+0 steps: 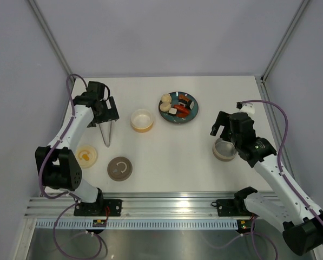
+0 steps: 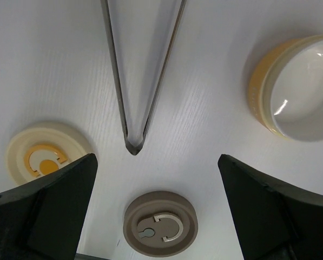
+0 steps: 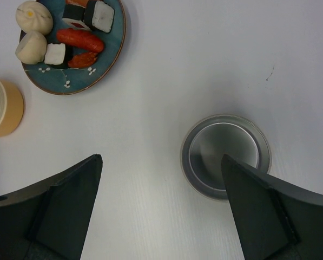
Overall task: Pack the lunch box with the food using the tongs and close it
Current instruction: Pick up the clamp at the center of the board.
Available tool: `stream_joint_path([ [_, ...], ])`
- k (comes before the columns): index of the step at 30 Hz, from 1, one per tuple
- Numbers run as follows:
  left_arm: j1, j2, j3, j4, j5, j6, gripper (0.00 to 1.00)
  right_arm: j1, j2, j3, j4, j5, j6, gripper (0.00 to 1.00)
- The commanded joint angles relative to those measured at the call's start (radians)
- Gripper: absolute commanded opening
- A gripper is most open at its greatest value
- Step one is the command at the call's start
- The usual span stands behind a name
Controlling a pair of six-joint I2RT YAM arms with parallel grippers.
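1. Cream round lid (image 1: 86, 155) (image 2: 42, 154) lies flat at the left of the white table (image 1: 172, 157). It bears a yellow ring-and-dot figure on top, which is a shape and not lettering.
2. Just right of it lie the tongs (image 1: 106, 140) (image 2: 133, 145), flat on the table. Their long axis runs from near to far. The joined narrow end of the V points to the near edge, and the two thin arms spread toward the far side.
3. Above the spread ends hangs the left gripper (image 1: 106, 115) (image 2: 156, 157), its jaws at full width and holding nothing. In the wrist view the tongs lie on the table between its two fingers (image 2: 47, 211). Whether a finger touches them I cannot tell.
4. A brown lid (image 1: 119, 168) (image 2: 160, 226) sits nearer than the tongs' tip and apart from it, with a pale metal ring figure set in its top.
5. A yellow container (image 1: 142, 120) (image 2: 296, 89) (image 3: 1, 105) with a white inside stands upright, right of the tongs.
6. The teal plate (image 1: 191, 116) (image 3: 96, 76), patterned with small white blossoms, carries all the food: two buns (image 1: 165, 100) (image 3: 34, 16), sausages (image 3: 80, 39) and sushi bits (image 3: 55, 54).
7. A grey container (image 1: 224, 150) (image 3: 215, 151) stands at the right. The right gripper (image 1: 219, 127) (image 3: 161, 157) hangs above it, spread wide and gripping nothing.
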Motion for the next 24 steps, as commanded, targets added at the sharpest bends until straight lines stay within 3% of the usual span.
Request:
stream_joint_path([
  [1,0.033,0.076,0.05,0.023,0.115,0.025,0.99,0.001,0.006,0.029,0.001,-0.017,0.019,0.99],
  [4,0.05,0.148,0.047,0.035,0.115,0.026,0.99,0.0,0.014,0.035,-0.008,-0.023,0.029,0.99],
  [10,0.064,0.265,0.062,0.06,-0.012,0.048,0.99,0.001,-0.005,0.032,-0.013,-0.026,0.048,1.0],
  [24,0.162,0.377,0.042,0.187,0.129,0.124,0.99,0.001,-0.012,0.036,-0.025,-0.023,0.056,0.99],
])
